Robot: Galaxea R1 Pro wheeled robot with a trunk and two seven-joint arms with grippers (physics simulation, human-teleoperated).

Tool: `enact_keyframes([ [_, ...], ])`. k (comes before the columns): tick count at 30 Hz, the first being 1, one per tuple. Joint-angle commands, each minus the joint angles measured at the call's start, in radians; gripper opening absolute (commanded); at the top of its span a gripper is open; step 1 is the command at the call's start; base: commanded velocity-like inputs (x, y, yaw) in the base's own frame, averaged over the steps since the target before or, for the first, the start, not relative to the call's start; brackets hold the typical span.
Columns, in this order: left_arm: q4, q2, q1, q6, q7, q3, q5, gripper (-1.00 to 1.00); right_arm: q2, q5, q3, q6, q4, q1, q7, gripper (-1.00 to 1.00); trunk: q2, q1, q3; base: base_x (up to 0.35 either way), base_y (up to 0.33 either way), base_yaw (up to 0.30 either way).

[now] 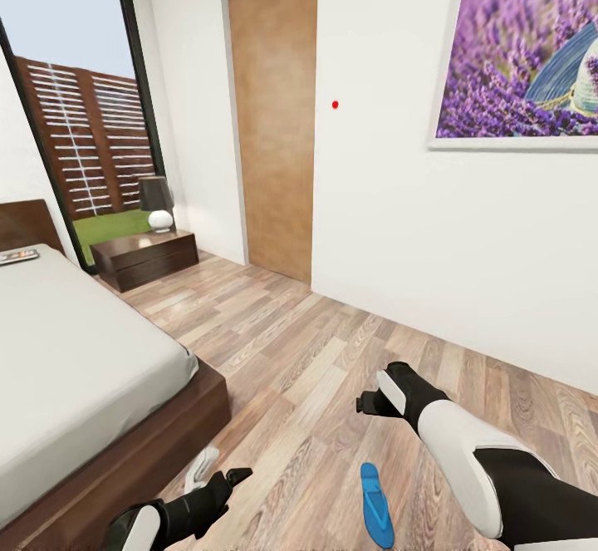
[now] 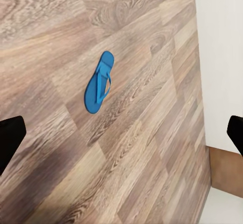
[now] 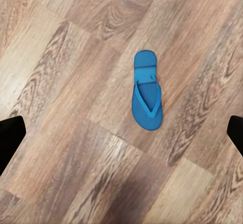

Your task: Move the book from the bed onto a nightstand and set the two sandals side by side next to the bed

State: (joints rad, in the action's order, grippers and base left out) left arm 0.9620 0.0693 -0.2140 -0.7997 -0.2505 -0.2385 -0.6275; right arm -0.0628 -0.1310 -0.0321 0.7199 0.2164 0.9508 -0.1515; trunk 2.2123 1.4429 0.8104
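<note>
One blue sandal [image 1: 375, 505] lies flat on the wood floor between my two arms, a little way from the bed [image 1: 75, 368]. The sandal [image 2: 99, 82] shows in the left wrist view, and the sandal [image 3: 146, 89] lies under the right wrist camera too. My left gripper [image 1: 226, 479] hovers low beside the bed's corner, open and empty [image 2: 121, 135]. My right gripper [image 1: 367, 404] hangs above the floor beyond the sandal, open and empty [image 3: 121, 135]. The book [image 1: 18, 256] lies on the mattress near the headboard. A dark nightstand [image 1: 145, 256] stands by the window.
A lamp [image 1: 157, 202] with a dark shade stands on the nightstand. A wooden door [image 1: 274, 119] and a white wall with a purple picture [image 1: 519, 48] close off the far side. Open plank floor [image 1: 316, 343] runs between bed and wall.
</note>
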Motion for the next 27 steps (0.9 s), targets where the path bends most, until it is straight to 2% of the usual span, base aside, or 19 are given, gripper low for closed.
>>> enact_keyframes([
  [1,0.0,0.001,-0.001,-0.007,-0.004,-0.004,0.002,1.0,0.0,-0.011,-0.003,0.003,0.002,0.0,-0.01,1.0,0.008,0.004,0.004,0.0,0.0,0.0],
  [14,0.0,0.001,-0.001,-0.009,-0.004,-0.002,0.002,1.0,0.0,-0.01,-0.005,-0.025,-0.001,0.0,-0.011,1.0,0.099,0.054,0.045,0.0,0.0,0.0],
  [27,0.0,0.001,-0.001,-0.008,-0.004,-0.001,0.002,1.0,0.0,-0.012,-0.002,-0.047,-0.044,0.0,-0.011,1.0,0.19,0.103,0.086,0.0,0.0,0.0],
])
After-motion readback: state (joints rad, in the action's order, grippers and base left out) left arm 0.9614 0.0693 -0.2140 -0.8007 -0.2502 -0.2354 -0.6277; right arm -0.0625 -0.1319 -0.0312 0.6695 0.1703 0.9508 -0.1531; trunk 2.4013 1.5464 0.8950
